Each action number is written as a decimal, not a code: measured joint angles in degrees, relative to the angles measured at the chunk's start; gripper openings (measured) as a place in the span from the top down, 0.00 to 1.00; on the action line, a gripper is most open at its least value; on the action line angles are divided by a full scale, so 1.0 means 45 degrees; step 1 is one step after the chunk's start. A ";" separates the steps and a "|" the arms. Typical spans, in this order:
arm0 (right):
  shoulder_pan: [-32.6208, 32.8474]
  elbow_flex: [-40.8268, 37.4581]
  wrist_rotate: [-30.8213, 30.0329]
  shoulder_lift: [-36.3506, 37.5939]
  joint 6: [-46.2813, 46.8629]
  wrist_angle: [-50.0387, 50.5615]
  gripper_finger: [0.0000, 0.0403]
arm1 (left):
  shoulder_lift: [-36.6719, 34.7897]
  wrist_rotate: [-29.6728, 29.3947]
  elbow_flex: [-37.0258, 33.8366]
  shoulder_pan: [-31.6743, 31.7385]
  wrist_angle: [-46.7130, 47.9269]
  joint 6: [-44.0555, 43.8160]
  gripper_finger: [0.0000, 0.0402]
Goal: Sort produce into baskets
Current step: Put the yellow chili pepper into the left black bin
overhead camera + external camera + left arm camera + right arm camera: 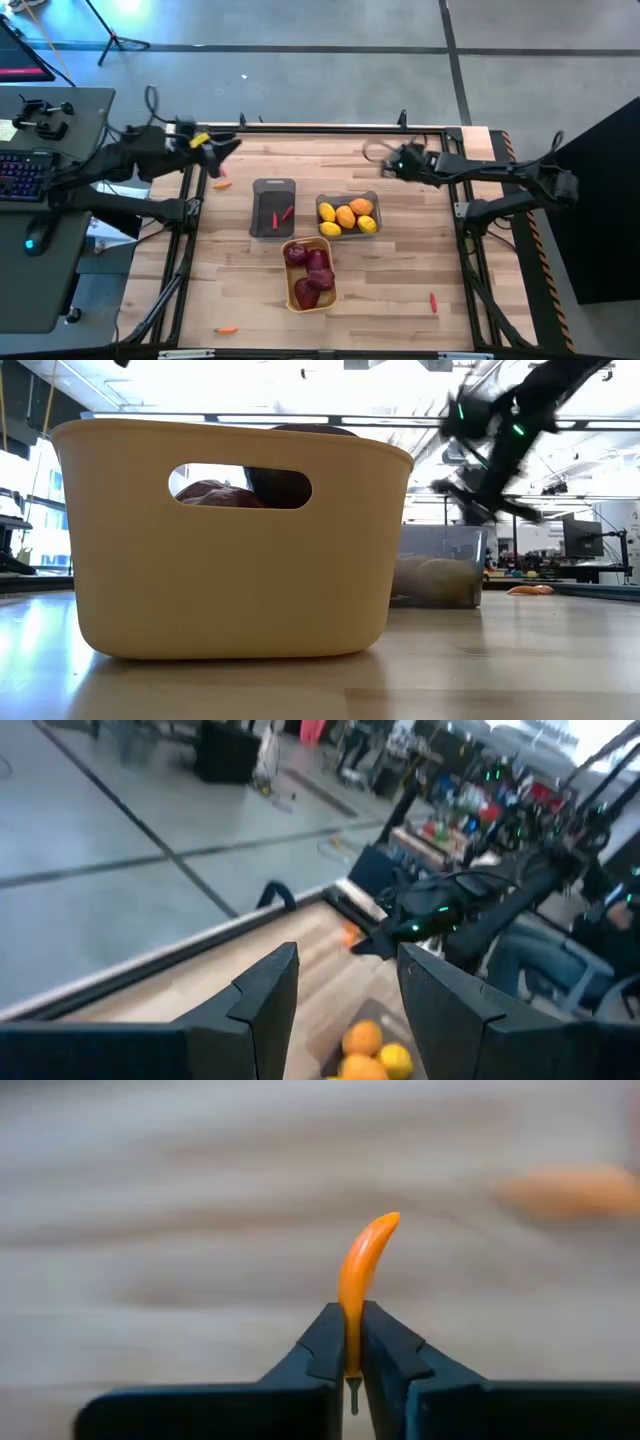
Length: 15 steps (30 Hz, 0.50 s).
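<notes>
counter (400,290): pale wood planks, black-framed
room: grey floor
right claw (348,1342): 1 o'clock, clamped on orange chili pepper (362,1265)
left claw (345,982): 10 o'clock, fingers apart

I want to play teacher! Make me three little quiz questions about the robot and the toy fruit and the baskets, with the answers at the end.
1. True or false: the right gripper is shut on a thin orange chili pepper.
2. Which basket holds the dark red round produce? A) the yellow-orange basket B) the left grey basket C) the other grey basket
3. Fill in: the yellow and orange oval produce lies in a ____ basket.

Key
1. True.
2. A.
3. Grey. The left gripper waits above the table's far left edge, holding nothing.
</notes>
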State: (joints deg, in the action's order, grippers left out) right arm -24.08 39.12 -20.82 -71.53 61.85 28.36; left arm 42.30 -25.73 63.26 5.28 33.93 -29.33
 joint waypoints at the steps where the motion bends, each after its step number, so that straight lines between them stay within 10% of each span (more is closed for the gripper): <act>1: 0.0212 0.0282 0.0108 0.0015 -0.0712 -0.1531 0.99 | -0.0144 -0.0112 0.0000 0.0000 0.0000 0.0078 0.61; 6: 0.1232 0.1166 0.2139 -0.1005 -0.3398 -0.8245 0.97 | -0.0285 -0.0659 0.0005 0.0000 0.0017 0.0686 0.61; 15: 0.3611 0.5618 0.5445 -0.6726 -0.5154 -0.8613 0.98 | 0.0599 -0.0694 0.0005 0.0000 0.0106 0.0768 0.61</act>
State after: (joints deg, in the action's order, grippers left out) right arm -7.83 64.40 3.68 -101.80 38.65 -10.40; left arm 45.00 -28.85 63.29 5.28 34.41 -25.88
